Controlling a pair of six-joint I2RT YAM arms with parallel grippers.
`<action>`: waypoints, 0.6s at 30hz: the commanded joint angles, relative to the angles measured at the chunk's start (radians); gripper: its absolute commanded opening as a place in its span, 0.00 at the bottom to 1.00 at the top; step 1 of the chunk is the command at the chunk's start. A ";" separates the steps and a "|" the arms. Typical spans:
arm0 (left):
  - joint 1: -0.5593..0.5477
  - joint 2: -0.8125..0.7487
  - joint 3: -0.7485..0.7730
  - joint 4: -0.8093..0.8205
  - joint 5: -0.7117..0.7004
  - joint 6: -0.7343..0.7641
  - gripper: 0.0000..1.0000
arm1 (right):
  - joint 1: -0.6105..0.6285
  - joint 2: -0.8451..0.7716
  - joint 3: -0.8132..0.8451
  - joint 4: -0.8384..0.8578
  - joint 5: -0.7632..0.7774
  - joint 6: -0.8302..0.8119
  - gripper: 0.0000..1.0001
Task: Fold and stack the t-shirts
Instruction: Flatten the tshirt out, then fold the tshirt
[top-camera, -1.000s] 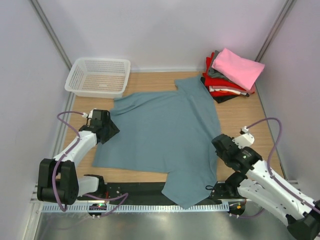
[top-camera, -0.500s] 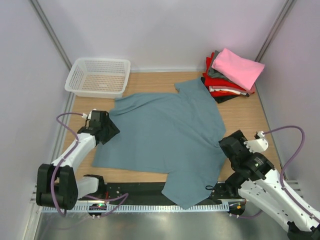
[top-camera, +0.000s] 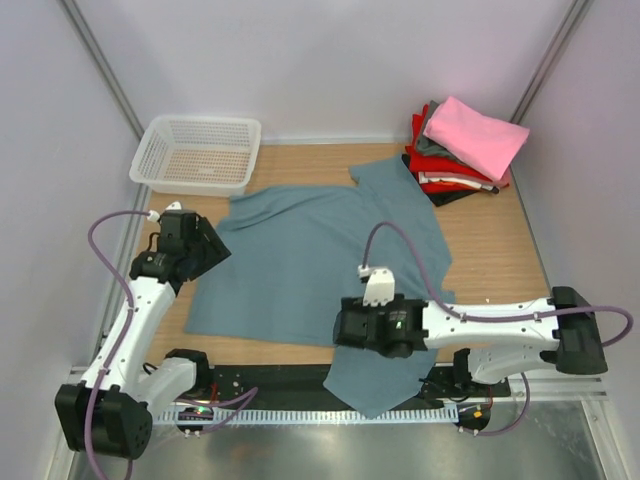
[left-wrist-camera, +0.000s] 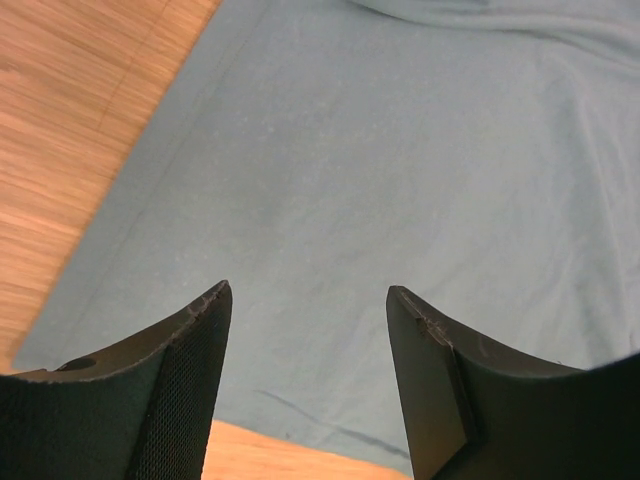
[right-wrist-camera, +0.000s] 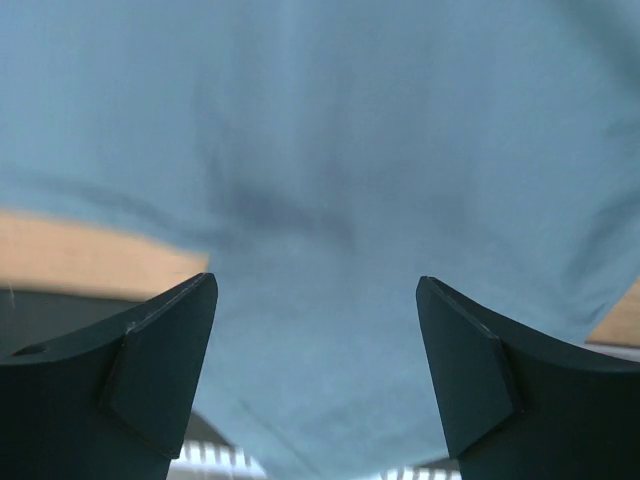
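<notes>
A large teal-blue t-shirt (top-camera: 310, 250) lies spread flat on the wooden table (top-camera: 490, 240), with one part hanging over the near edge. My left gripper (top-camera: 212, 250) hovers open over the shirt's left edge; in the left wrist view its jaws (left-wrist-camera: 308, 290) stand apart above the cloth (left-wrist-camera: 400, 150) with nothing between them. My right gripper (top-camera: 340, 330) is open above the shirt's near portion, and the right wrist view shows its jaws (right-wrist-camera: 315, 280) apart over the cloth (right-wrist-camera: 330, 120). Folded t-shirts (top-camera: 455, 165) are stacked at the back right, a pink one (top-camera: 475, 135) on top.
A white lattice basket (top-camera: 197, 152) stands at the back left, just beyond the shirt's far left corner. The right arm (top-camera: 480, 322) stretches along the near edge of the table. Pale walls close in both sides.
The right gripper opened, let go of the shirt's right edge and swung left along the near edge. The shirt's right side now lies farther out. The left gripper lifted slightly back to the left.
</notes>
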 joint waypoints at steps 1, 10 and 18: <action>0.007 -0.025 0.061 -0.118 -0.003 0.106 0.65 | 0.162 0.011 0.009 -0.032 -0.116 0.080 0.82; 0.007 -0.050 0.044 -0.114 0.009 0.106 0.65 | 0.427 0.031 -0.121 0.189 -0.300 0.160 0.65; 0.007 -0.034 0.058 -0.177 -0.060 0.065 0.65 | 0.500 0.112 -0.233 0.376 -0.340 0.206 0.61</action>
